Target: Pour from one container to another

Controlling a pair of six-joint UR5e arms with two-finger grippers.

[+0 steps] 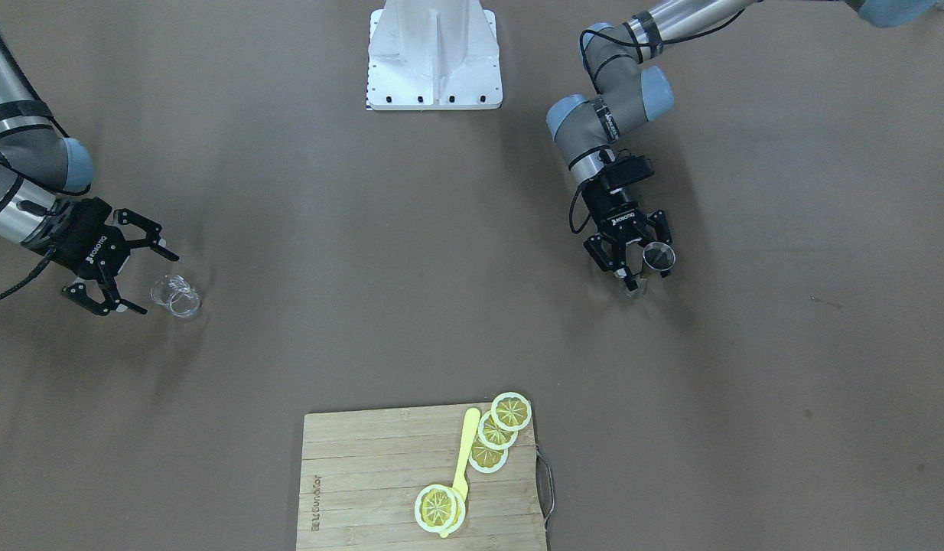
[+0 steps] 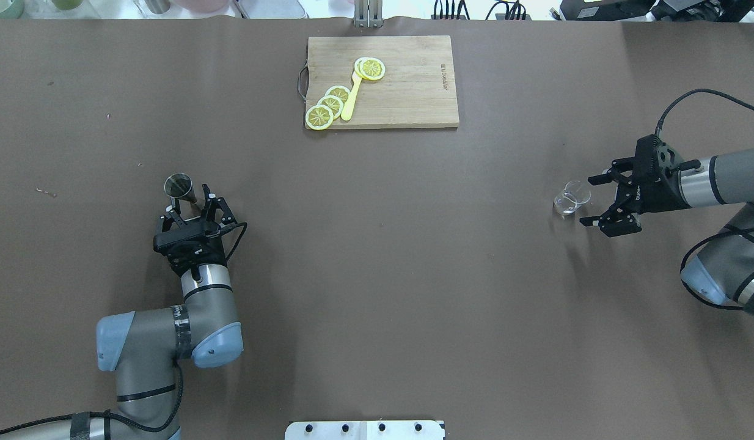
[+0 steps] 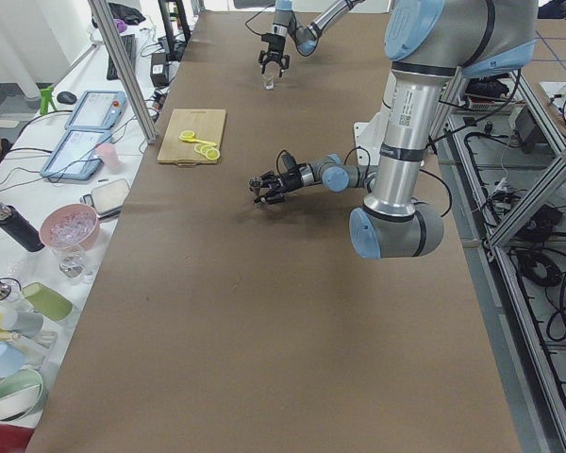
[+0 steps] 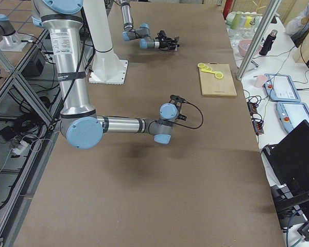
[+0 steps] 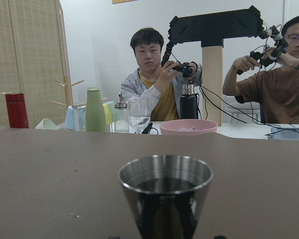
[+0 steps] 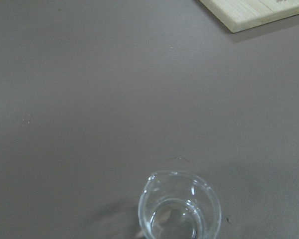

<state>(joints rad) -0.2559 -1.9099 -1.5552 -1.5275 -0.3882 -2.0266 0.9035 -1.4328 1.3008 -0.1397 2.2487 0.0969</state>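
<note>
A brown table (image 2: 377,275) fills the overhead view, and places are given on its clock face. At 12 o'clock a wooden cutting board (image 2: 407,91) is laid, on which lemon slices (image 2: 319,117) and a yellow spoon (image 2: 349,104) are set. Near 9 o'clock the steel jigger (image 2: 179,185) is stood upright, just ahead of the left gripper (image 2: 192,206), whose jaws are spread wide; contact with the jigger cannot be judged. Near 3 o'clock the small glass pitcher (image 2: 571,197) is seen upright on the table, just beside the fingertips of the right gripper (image 2: 588,201), which is likewise held open with nothing gripped. The two containers are kept well apart.
</note>
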